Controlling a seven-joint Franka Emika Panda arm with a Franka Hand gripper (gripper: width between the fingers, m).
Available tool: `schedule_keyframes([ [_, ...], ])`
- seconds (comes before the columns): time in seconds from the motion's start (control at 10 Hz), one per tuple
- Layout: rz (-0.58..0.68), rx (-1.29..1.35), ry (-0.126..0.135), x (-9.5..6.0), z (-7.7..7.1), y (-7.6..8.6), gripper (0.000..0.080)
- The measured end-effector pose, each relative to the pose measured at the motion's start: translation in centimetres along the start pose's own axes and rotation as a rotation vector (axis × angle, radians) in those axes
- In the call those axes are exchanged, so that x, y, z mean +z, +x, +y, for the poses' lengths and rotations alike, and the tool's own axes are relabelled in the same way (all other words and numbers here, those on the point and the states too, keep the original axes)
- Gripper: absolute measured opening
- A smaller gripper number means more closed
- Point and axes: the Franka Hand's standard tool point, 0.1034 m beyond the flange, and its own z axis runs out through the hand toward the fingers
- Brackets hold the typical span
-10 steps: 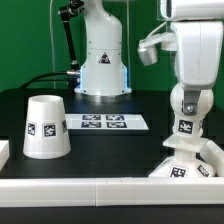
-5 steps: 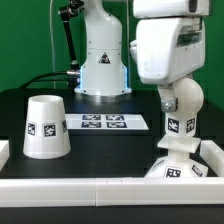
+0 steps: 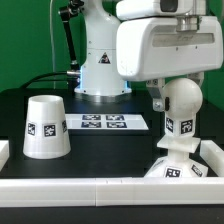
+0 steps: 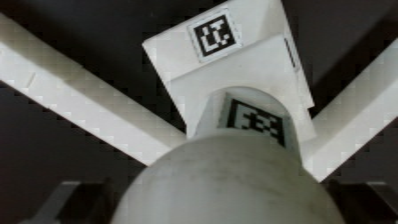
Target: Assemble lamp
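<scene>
The lamp's bulb (image 3: 181, 108) stands upright on the flat square base (image 3: 180, 168) at the exterior view's right, in a corner of the white rails. The tapered shade (image 3: 45, 127) sits mouth down at the exterior view's left, apart from them. In the wrist view the bulb's round head (image 4: 214, 165) fills the foreground, with the base (image 4: 222, 45) below it. My gripper (image 4: 214, 208) is closed on the bulb, one dark finger (image 4: 63, 205) on each side of the head. The gripper's big white housing (image 3: 165, 40) hangs right above the bulb.
The marker board (image 3: 103, 122) lies flat mid-table between the shade and the bulb. A low white rail (image 3: 90, 186) runs along the front edge and meets another beside the base (image 4: 71, 95). The arm's pedestal (image 3: 100, 65) stands at the back.
The gripper housing has swung toward the exterior view's left and looms larger over the bulb. The bulb has turned with the gripper, the base has shifted slightly left, the shade has stayed put, and the jaws are as wide as before.
</scene>
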Motion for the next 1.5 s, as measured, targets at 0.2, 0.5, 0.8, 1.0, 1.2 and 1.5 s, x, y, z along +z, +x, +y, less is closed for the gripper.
schedule_keyframes([
  [0.2,0.0,0.112,0.0,-0.02,-0.03,0.04,0.0577],
  [0.5,0.002,0.288,0.0,-0.07,-0.12,0.15,0.0577],
  [0.8,0.013,0.606,0.0,-0.13,-0.07,-0.1,0.0577],
  [1.0,0.013,0.786,0.0,-0.17,-0.01,-0.12,0.0577],
  [1.2,0.013,0.933,0.003,-0.15,-0.17,-0.05,0.0577],
  [1.5,0.009,1.149,0.033,-0.09,-0.78,0.35,0.0577],
])
